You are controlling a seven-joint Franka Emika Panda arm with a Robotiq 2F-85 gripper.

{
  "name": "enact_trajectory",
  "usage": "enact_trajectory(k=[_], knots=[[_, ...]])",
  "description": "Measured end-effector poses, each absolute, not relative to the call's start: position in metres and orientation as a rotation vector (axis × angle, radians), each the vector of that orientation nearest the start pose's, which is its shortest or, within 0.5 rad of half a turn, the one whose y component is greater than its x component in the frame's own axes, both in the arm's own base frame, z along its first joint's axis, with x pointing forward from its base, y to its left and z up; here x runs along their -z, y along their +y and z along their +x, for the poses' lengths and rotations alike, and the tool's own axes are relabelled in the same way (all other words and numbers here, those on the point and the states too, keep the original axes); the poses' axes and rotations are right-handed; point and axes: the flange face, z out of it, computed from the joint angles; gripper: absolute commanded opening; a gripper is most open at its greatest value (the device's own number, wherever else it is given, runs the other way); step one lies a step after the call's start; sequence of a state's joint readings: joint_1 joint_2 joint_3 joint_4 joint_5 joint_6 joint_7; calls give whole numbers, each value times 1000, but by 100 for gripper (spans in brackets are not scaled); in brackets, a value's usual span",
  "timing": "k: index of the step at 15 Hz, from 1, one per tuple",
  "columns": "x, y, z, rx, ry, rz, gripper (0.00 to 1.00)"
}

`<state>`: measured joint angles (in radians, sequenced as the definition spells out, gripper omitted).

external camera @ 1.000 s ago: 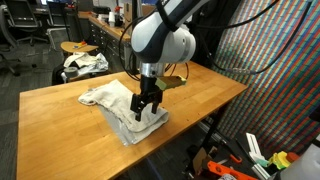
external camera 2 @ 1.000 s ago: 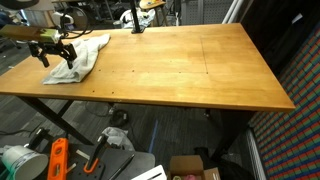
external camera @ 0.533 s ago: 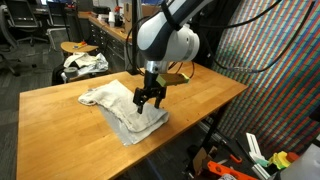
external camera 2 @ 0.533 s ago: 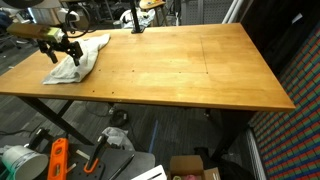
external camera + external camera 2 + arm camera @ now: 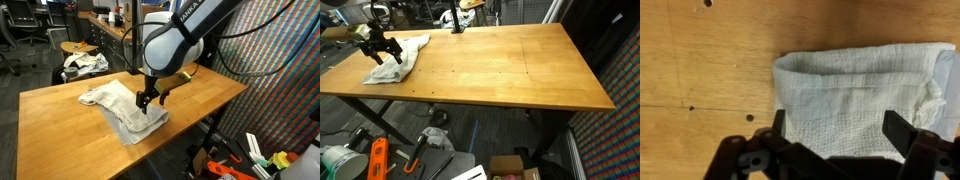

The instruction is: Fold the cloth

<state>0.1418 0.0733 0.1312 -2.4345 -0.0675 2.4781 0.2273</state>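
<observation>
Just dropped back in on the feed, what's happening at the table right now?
The Panda arm's end effector hangs with its jaws open over the cloth, holding nothing. The cloth lies rumpled and partly doubled over on the wooden table, close to one edge. In the wrist view the open fingers frame the fabric below them.

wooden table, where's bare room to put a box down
The light brown wooden table is bare from the soft white cloth across to its other three edges. The one crowded spot is the cloth's corner, where the open black pincer hangs just over the fabric.
</observation>
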Motion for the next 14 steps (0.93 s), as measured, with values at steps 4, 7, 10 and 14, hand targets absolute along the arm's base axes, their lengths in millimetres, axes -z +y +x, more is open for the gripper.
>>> enact_trajectory(k=[4,7,10,14], knots=[[-280,166,452,29,-168,-3227,100],[-286,189,444,46,-189,-3213,100],[-286,205,438,48,-205,-3204,100],[-281,218,432,48,-201,-3206,100]])
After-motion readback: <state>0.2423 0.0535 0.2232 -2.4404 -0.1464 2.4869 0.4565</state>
